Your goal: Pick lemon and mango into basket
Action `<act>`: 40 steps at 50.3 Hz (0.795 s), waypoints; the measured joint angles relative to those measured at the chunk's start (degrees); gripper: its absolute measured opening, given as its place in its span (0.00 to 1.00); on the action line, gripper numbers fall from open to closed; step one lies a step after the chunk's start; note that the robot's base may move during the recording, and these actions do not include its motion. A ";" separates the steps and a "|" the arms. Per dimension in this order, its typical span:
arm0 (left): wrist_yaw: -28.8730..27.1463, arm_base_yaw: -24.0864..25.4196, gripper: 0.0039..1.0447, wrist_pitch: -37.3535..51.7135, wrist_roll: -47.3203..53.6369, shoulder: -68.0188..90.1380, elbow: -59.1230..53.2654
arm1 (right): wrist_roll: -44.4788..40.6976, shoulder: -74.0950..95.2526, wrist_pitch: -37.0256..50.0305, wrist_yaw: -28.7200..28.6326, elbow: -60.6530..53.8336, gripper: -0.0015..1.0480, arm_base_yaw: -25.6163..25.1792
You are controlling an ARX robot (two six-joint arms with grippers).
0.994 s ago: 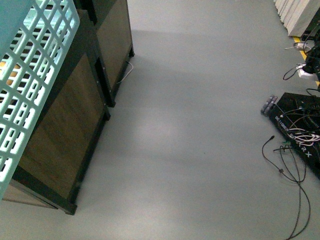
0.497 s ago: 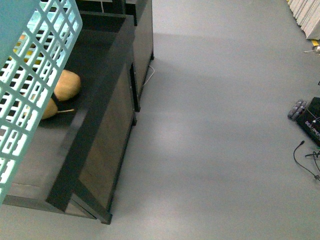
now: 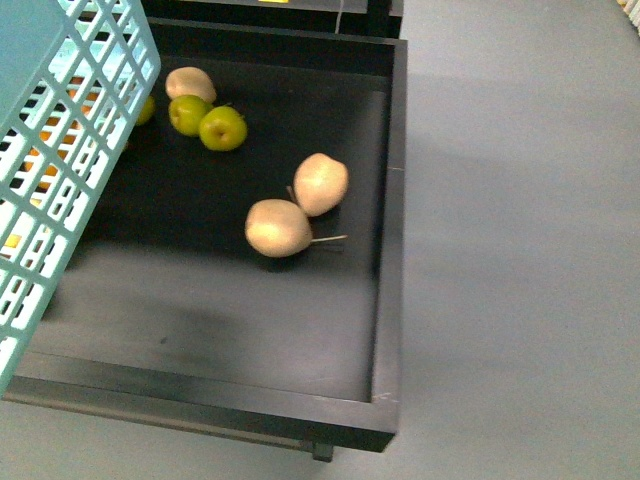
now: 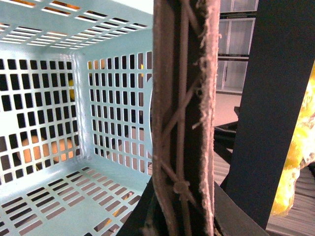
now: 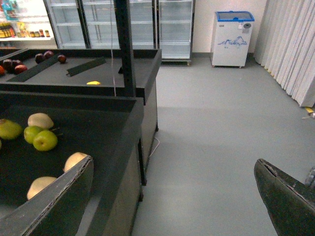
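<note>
The light teal basket (image 3: 60, 120) hangs at the upper left of the front view, over the left end of a black display tray (image 3: 385, 300). My left gripper (image 4: 184, 216) is shut on its brown handle (image 4: 184, 98), and the basket's slotted floor (image 4: 54, 201) looks bare. An orange patch (image 4: 49, 150) shows through the basket's wall; I cannot tell if it is the mango. A small yellow fruit (image 5: 93, 82) lies on the far table; I cannot tell if it is the lemon. My right gripper (image 5: 172, 206) is open above the floor beside the tray, holding nothing.
Two tan pears (image 3: 280, 228) lie mid-tray, with green apples (image 3: 222, 128) and another tan fruit (image 3: 190, 82) behind them. Red apples (image 5: 49, 54) sit on the far table. Grey floor (image 3: 520, 250) lies to the right; fridges (image 5: 138, 24) and a chest freezer (image 5: 232, 37) line the wall.
The front view has swung from the grey floor and the cabinet's side onto the black tray with its fruit. The basket stays at the upper left.
</note>
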 joint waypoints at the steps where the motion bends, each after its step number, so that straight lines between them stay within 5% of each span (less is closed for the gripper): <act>1: 0.00 0.00 0.06 0.00 0.00 0.00 0.00 | 0.00 0.00 0.00 0.04 0.00 0.92 0.00; 40: -0.09 0.00 0.06 -0.09 0.02 0.00 0.11 | 0.00 0.00 -0.02 0.02 0.00 0.92 0.00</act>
